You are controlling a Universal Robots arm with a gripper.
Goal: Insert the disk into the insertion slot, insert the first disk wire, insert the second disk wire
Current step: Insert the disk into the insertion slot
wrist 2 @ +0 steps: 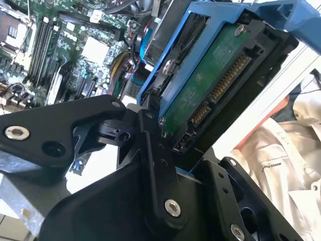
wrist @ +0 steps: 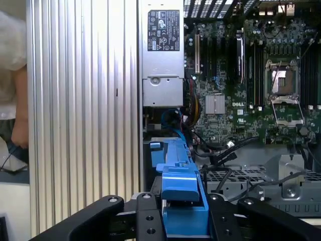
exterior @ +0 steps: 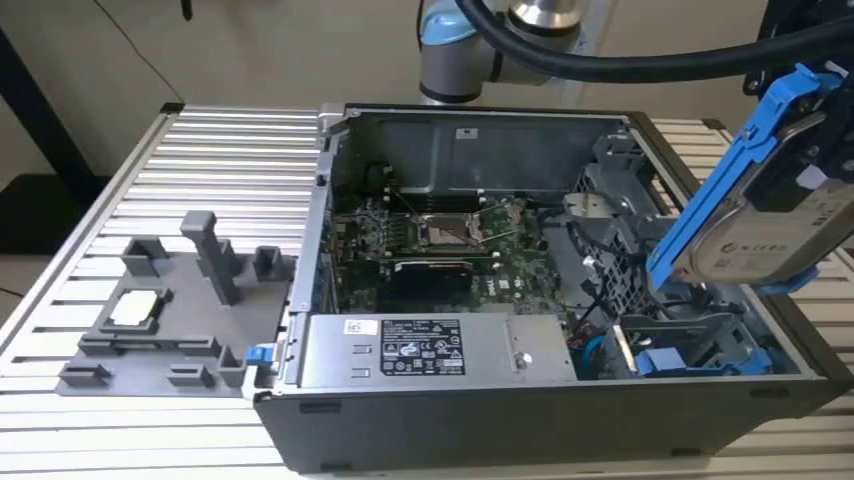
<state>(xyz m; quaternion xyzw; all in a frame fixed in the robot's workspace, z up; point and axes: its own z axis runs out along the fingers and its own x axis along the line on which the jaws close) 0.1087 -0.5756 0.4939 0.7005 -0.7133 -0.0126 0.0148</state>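
Right now the claw (wrist: 183, 217) is closed tight on the disk (exterior: 763, 225). Its black fingers (wrist: 145, 213) press against the two sides of the blue carrier (wrist: 179, 188) that frames the drive.

In the exterior view the disk hangs in the air at that view's right. It is tilted steeply, with its white-labelled face turned toward the camera. It sits over the right end of the open computer case (exterior: 400, 420) and touches nothing inside.

In the second wrist view the green circuit board (wrist 2: 210, 85) on the disk's underside faces the camera, along with its row of connector contacts.

The insertion slot (exterior: 694, 345), a grey metal bay with blue rails, lies in the case's near corner at the exterior view's right. It is below the disk and apart from it. Just beside the slot, toward the exterior view's left, the grey power-supply box (exterior: 420, 350) runs along the near wall. The motherboard (exterior: 441, 235) lies behind that box.

The case stands on a ribbed metal tabletop (exterior: 200, 150). A grey fixture (exterior: 200, 270) with upright posts sits on the tabletop at the exterior view's left, well apart from the claw.

Pale cloth (wrist 2: 281, 150) shows past the disk in the second wrist view. It may be a person's sleeve, though I cannot be sure.
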